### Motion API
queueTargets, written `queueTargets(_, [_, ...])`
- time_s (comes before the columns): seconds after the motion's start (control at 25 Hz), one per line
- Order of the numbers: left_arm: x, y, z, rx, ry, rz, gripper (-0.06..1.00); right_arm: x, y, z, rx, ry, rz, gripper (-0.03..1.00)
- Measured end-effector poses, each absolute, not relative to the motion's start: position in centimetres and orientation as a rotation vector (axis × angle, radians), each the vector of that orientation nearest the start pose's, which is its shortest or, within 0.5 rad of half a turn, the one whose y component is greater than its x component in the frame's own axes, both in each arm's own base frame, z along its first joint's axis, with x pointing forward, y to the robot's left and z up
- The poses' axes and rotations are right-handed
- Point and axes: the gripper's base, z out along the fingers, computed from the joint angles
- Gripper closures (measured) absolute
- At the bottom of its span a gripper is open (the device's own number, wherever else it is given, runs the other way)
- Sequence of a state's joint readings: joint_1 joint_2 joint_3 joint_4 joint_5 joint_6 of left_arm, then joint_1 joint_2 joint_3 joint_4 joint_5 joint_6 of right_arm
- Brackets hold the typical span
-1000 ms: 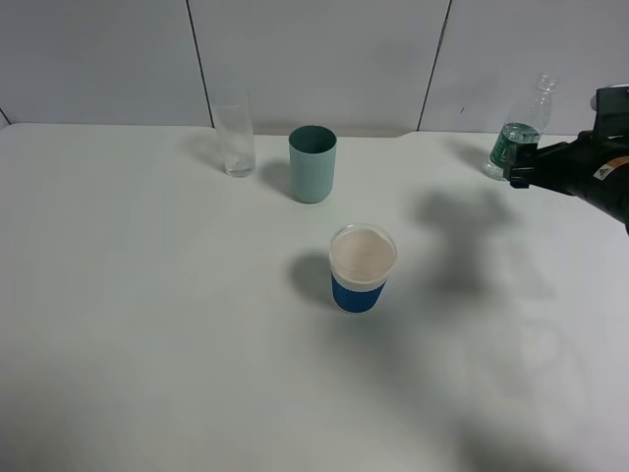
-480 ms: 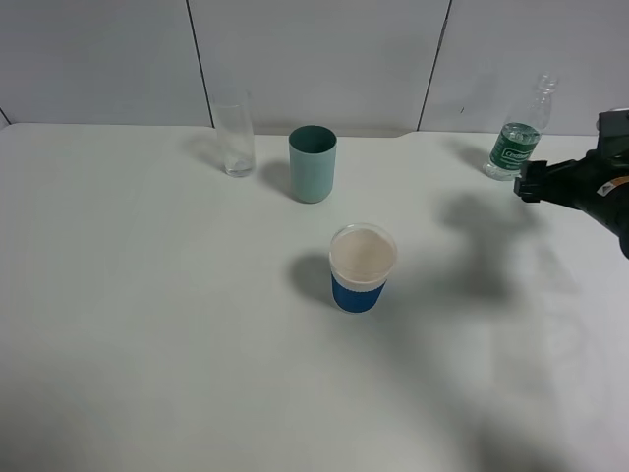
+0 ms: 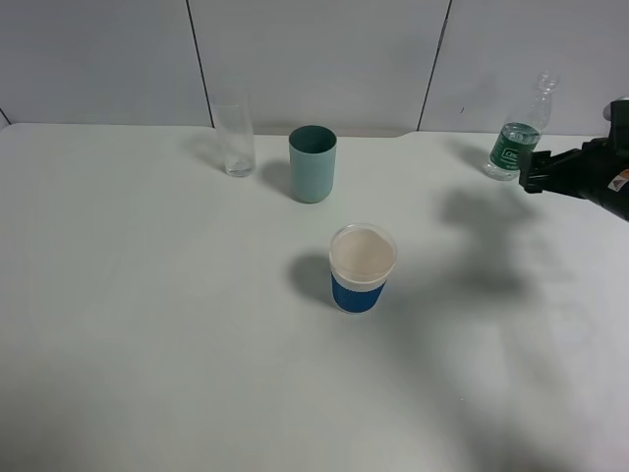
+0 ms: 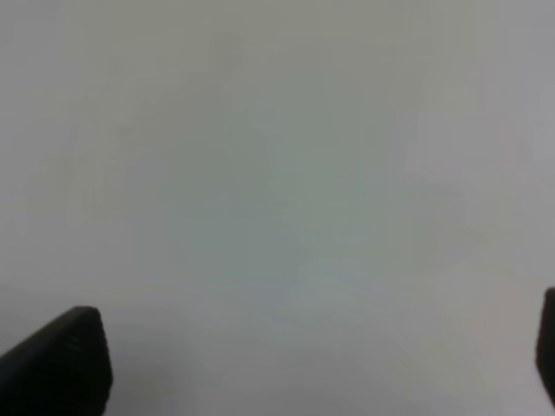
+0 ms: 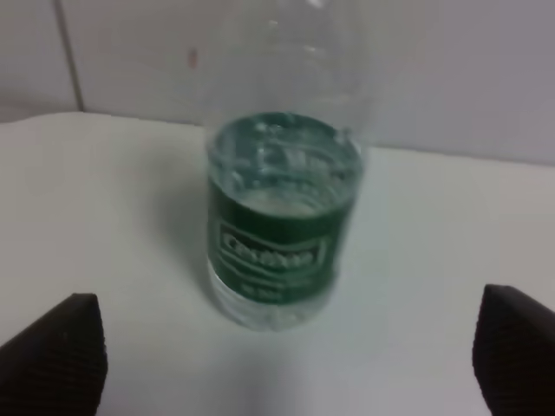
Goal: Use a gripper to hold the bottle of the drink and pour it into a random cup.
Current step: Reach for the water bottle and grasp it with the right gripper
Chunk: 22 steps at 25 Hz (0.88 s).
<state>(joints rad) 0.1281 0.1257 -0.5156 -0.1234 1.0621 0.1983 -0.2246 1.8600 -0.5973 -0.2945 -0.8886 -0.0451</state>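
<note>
Clearly the right gripper [image 3: 534, 180] has its fingers [image 5: 59, 354] spread wide and holds nothing. The right wrist view shows them black and finely ribbed, with the bottle of the drink [image 5: 282, 221] standing upright between and beyond them, touched by neither. That view shows the bottle's detail: clear thin plastic, a dark green label with white print, and liquid up to about the label's top edge. The exterior high view shows what the wrist view cuts off, the ribbed upper body and narrow neck. It places the bottle at about 2 o'clock on the white table [image 3: 147, 324], with the gripper just beside it at its 4 o'clock.

The left gripper [image 4: 303, 373] is also spread. Only two dark tips show, far apart, over plain matte white surface, and they grasp nothing. The exterior high view does not show it.

The cup [image 3: 362, 270], white-rimmed with a blue lower band, stands near the table's middle. A smooth teal tumbler [image 3: 313, 164] is at its 11 o'clock, and a tall clear glass [image 3: 236, 141] lies farther off toward 10 o'clock
</note>
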Motion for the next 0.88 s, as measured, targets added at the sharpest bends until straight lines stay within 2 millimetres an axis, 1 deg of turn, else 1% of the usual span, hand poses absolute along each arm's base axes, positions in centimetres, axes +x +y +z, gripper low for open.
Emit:
queueTargets(0.12, [1.4,-0.8,28.2,0.073,2.148,0.039,-0.05,31.8,-5.3,13.5,-0.162,1.86,-0.106,0.13])
queueTargets(0.32, [1.4,-0.8,28.2,0.073,2.148,0.039,-0.05,31.7,-6.2,13.4,-0.15,1.865,-0.122,0.13])
queueTargets(0.4, [1.4,-0.8,28.2,0.073,2.148,0.039,-0.05,31.6,-6.7,12.9,-0.134,1.876,-0.128,0.13])
queueTargets(0.52, [1.4,-0.8,28.2,0.073,2.148,0.039,-0.05,31.8,-7.2,11.5,-0.121,1.913,-0.124,0.13])
queueTargets(0.6, [1.4,-0.8,28.2,0.073,2.148,0.039,-0.05,32.3,-7.2,10.7,-0.147,1.932,-0.111,0.13])
queueTargets(0.72, [1.4,-0.8,28.2,0.073,2.148,0.039,-0.05,33.4,-7.1,10.3,-0.175,1.934,-0.086,0.13])
queueTargets(0.88, [1.4,-0.8,28.2,0.073,2.148,0.039,-0.05,34.9,-7.2,10.5,-0.226,1.907,-0.084,0.13])
